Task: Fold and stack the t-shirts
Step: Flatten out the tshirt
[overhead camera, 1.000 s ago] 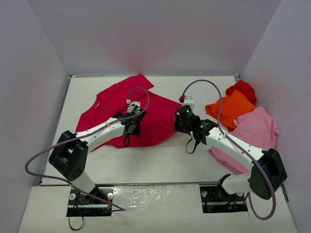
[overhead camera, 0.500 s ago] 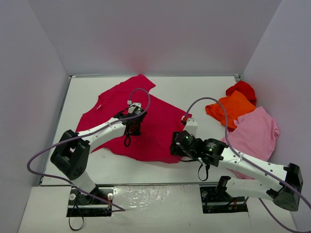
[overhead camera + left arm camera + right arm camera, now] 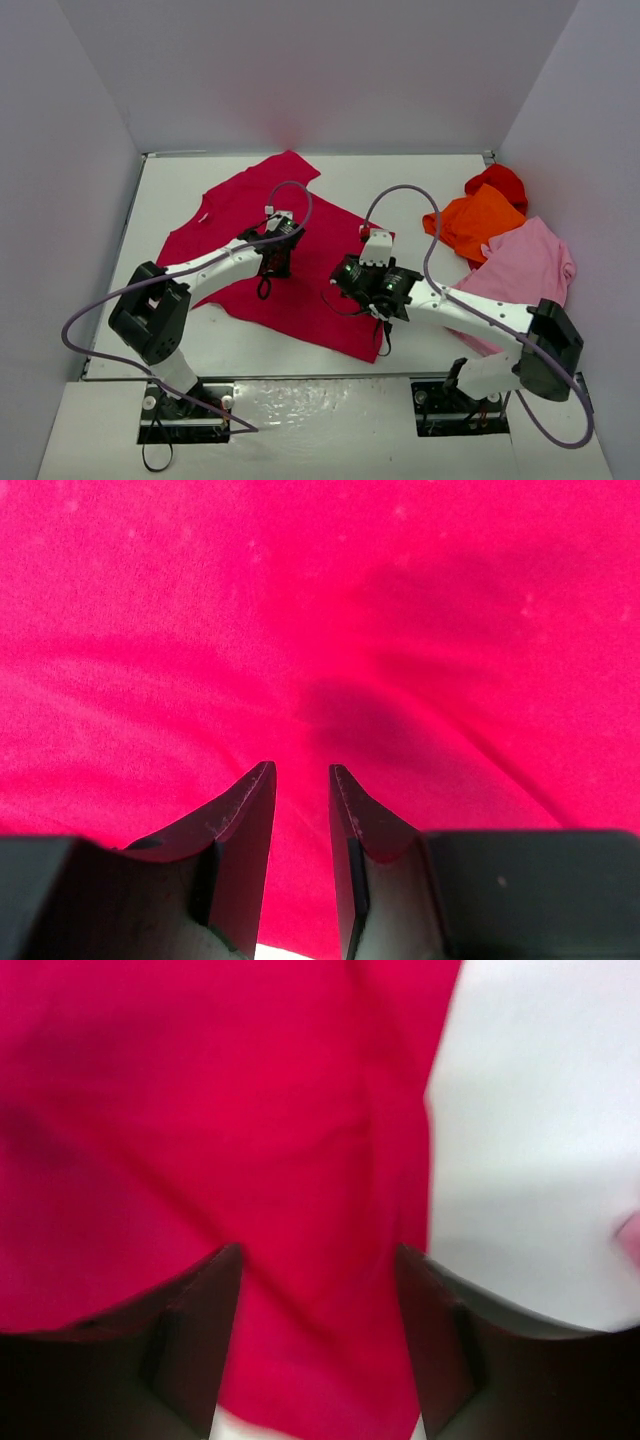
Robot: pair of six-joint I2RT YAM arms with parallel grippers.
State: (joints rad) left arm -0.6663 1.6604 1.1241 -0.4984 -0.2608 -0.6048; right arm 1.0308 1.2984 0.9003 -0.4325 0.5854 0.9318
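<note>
Top external view puts the large crimson-magenta short-sleeved cloth t-shirt (image 3: 230,215) spread open across the left and middle of the white tabletop (image 3: 420,180). It lies askew and shallowly creased, with no fold made in it.

The left tool (image 3: 272,262) is down on the middle of that cloth. In the left wrist view its jaws are narrow, with a slim slot of red cloth showing between them and creases running toward the tips. I cannot tell whether it has caught a pinch of fabric or merely presses.

The right tool (image 3: 348,278) hangs over the shirt's right-hand part. The right wrist view (blurred) shows its jaws wide with nothing between them, and the cloth's edge and bare tabletop just to one side.

Well apart at the right, the other three lie in a loose heap. An orange cloth shirt (image 3: 480,222) has a red cloth shirt (image 3: 500,183) behind it and a light pink cloth shirt (image 3: 530,265) nearer the arms, and neighbours touch.

The step in hand looks like laying out and smoothing the first shirt: folding has not begun and nothing is stacked. The next move probably calls for the right tool to drop onto the edge below it and close. The left tool would anchor the middle, so the cloth can be drawn flat or carried across. Limp fabric lying flat will likely need a low, shallow pinch.
</note>
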